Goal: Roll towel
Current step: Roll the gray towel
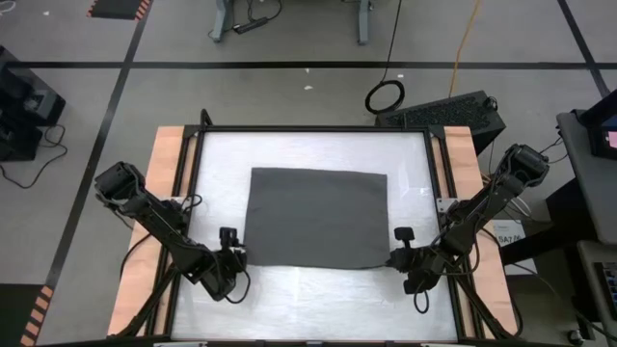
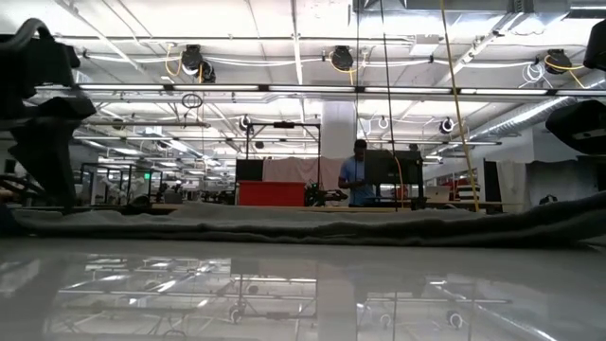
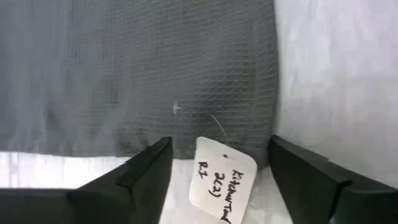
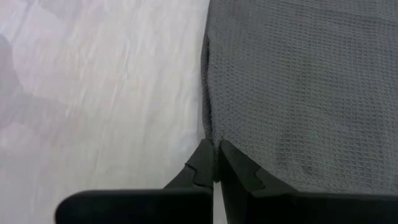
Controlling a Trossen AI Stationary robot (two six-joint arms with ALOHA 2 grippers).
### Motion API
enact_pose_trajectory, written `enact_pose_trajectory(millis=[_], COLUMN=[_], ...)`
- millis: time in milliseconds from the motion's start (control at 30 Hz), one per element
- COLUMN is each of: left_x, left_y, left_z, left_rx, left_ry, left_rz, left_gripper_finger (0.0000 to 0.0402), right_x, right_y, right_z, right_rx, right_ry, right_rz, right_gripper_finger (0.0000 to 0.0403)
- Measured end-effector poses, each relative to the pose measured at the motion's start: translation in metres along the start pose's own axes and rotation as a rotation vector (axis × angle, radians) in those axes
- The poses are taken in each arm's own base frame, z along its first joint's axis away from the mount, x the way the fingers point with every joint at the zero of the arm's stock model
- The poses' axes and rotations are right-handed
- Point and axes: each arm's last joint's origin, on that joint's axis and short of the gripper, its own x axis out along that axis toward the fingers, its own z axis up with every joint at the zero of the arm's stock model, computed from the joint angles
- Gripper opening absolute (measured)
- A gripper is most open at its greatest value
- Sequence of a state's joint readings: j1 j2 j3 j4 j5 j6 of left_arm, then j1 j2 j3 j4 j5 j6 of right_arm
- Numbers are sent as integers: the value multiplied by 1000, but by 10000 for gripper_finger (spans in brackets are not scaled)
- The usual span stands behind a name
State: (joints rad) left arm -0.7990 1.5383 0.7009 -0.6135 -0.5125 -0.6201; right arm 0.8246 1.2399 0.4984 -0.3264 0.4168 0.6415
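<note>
Counter (image 1: 318,299) surface lay white and bare around the towel (image 1: 316,218), with open room along every edge. That towel lay flat and unrolled, its long axis running from the left tool (image 1: 229,243) across to the right tool (image 1: 401,246). Left tool stood with its fingers (image 3: 146,165) spread at one near corner, the corner edge and a white tag (image 3: 222,179) between them. Right tool was closed, its tips pinched at the other near corner's edge.
</note>
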Motion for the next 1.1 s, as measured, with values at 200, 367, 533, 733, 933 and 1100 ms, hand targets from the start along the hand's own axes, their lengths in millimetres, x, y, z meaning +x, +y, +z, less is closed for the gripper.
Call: enact_pose_trajectory(millis=[200, 367, 533, 733, 933, 1100], left_x=[3, 3, 9, 18, 21, 15], left_y=[0, -3, 0, 6, 10, 17], left_z=[-3, 1, 2, 1, 6, 9], left_rx=[21, 107, 125, 103, 50, -9], left_ry=[-2, -45, -38, -23, -3, -20], left_rz=[-5, -36, -55, -101, -171, -210], left_gripper_finger=[203, 170, 147, 96, 22, 11], right_x=[0, 0, 0, 0, 0, -1], right_y=[0, 0, 0, 0, 0, 1], right_z=[0, 0, 0, 0, 0, 1], right_rx=[0, -1, -6, -6, -6, 13], right_ry=[0, 0, 0, -1, -1, 2], right_rz=[0, 0, -1, -1, -1, 18], right_gripper_finger=[0, 0, 0, 0, 0, 0])
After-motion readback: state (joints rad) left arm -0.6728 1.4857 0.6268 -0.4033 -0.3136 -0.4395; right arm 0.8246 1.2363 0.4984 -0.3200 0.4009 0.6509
